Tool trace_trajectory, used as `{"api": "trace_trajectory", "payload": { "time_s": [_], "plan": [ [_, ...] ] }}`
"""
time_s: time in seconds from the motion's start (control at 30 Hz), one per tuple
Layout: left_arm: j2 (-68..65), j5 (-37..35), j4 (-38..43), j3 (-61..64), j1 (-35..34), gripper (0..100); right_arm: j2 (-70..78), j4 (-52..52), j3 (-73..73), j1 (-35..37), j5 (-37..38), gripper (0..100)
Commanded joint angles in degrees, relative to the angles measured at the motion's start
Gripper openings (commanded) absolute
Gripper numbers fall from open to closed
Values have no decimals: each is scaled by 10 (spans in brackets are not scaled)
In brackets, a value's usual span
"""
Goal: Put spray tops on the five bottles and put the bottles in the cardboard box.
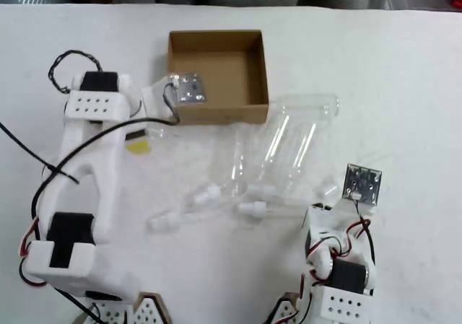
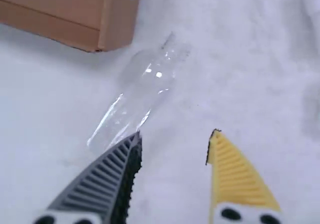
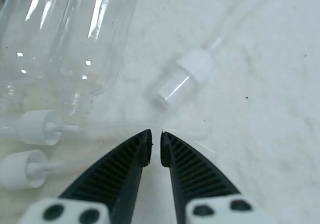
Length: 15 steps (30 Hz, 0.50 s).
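So, up high the bottles (image 1: 289, 140) are lying slantwise on the worktop (image 1: 404, 86), right by the cardboard box (image 1: 216, 112), between both arms. Left wrist: the left end effector (image 2: 176, 136) is hanging released, one bottle (image 2: 145, 89) lying just ahead, pointing boxward. Right wrist: the right end effector (image 3: 155, 136) is sitting pinched nearly together, gripping nothing, a spray top (image 3: 182, 79) lying just ahead, its tube trailing away.
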<state>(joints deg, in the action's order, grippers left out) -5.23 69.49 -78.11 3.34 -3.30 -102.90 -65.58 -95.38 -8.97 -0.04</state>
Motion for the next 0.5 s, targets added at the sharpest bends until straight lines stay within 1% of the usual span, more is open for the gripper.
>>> {"api": "trace_trajectory", "payload": {
  "time_s": [0.0,0.1,0.37,0.47],
  "plan": [
    [-11,28,18,-32,-8,229,-5,0,2,-1,0,23],
    [-45,28,23,-49,-6,229,-5,0,2,-1,0,23],
    [-174,24,18,-168,-6,229,-5,0,2,-1,0,24],
    [-205,24,17,-192,-5,229,-5,0,2,0,0,24]
  ]
}}
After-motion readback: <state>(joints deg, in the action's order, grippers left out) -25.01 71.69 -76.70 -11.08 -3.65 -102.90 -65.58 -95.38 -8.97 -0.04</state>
